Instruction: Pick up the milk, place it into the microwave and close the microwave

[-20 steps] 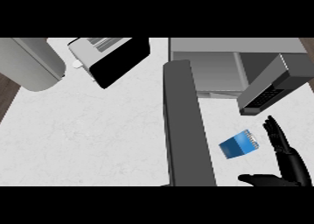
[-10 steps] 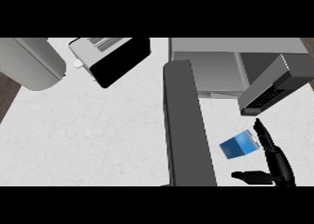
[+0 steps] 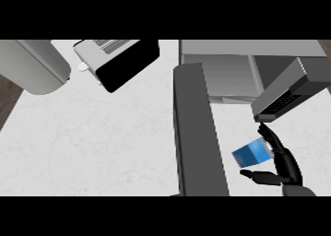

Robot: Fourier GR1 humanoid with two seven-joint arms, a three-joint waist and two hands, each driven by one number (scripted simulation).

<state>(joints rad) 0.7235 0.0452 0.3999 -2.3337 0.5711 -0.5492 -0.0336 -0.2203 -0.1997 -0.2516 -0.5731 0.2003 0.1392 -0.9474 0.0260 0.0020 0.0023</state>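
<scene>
Spread across most of the view: a pale speckled counter (image 3: pixel 93 138). At one to two o'clock, the microwave (image 3: pixel 249 69), cavity exposed, with its door (image 3: pixel 290 92) swung out toward six o'clock, keypad strip facing down-left. Running from centre down to six o'clock, that door, a long dark grey bar (image 3: pixel 198 133). At ten o'clock, a grey cylinder (image 3: pixel 28 64); at eleven, a tilted toaster-like appliance (image 3: pixel 116 57) with a black face.

At four to five o'clock, the right hand (image 3: pixel 285 161): fingers (image 3: pixel 270 136) stretched straight toward the keypad strip's lower corner, thumb (image 3: pixel 257 176) splayed out toward the bar, so spread apart and clamped on nothing. Between thumb and fingers, just beside or touching the fingers, the blue milk (image 3: pixel 251 154) carton on the counter, tilted.

Against half a second ago: hand nudged closer around the carton, thumb higher beneath it; carton in place as before. Left hand nowhere in view.
</scene>
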